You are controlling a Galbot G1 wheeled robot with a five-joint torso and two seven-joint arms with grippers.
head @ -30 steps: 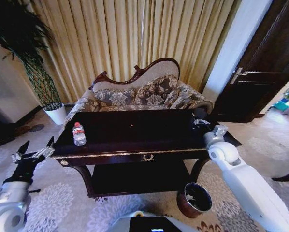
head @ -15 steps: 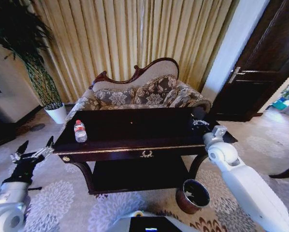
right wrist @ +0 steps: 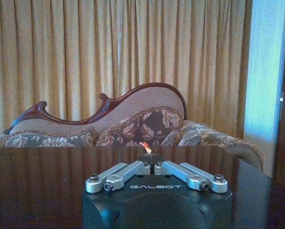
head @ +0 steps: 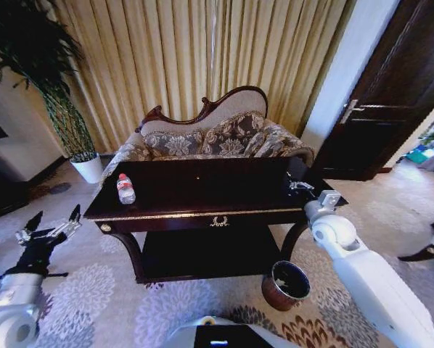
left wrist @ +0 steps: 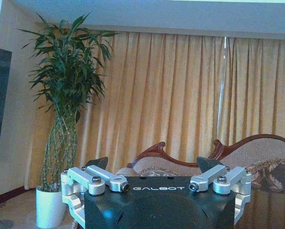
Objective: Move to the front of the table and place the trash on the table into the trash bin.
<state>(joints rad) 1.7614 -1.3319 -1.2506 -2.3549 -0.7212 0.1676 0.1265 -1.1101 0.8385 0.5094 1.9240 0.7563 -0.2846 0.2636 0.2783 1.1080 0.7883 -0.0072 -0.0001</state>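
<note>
One bottle (head: 125, 189) on glossy table (head: 202, 212); sofa (head: 210, 138), curtains behind. Left hand (head: 51, 224) spread empty; right hand (right wrist: 148, 166) pinched shut on a small piece of trash.

Warm, dim indoor light glows through the pleated golden-yellow curtains (head: 202, 65) at twelve o'clock, while a cooler bluish wash lies on the pale wall strip (right wrist: 266, 76) at three o'clock in the right wrist view. The long dark-brown glossy wooden table (head: 202, 190) mirrors the curtains in soft streaks, and its underside and lower shelf sit in deep shadow. The head view bends straight lines outward toward its edges, and its corners darken.
</note>
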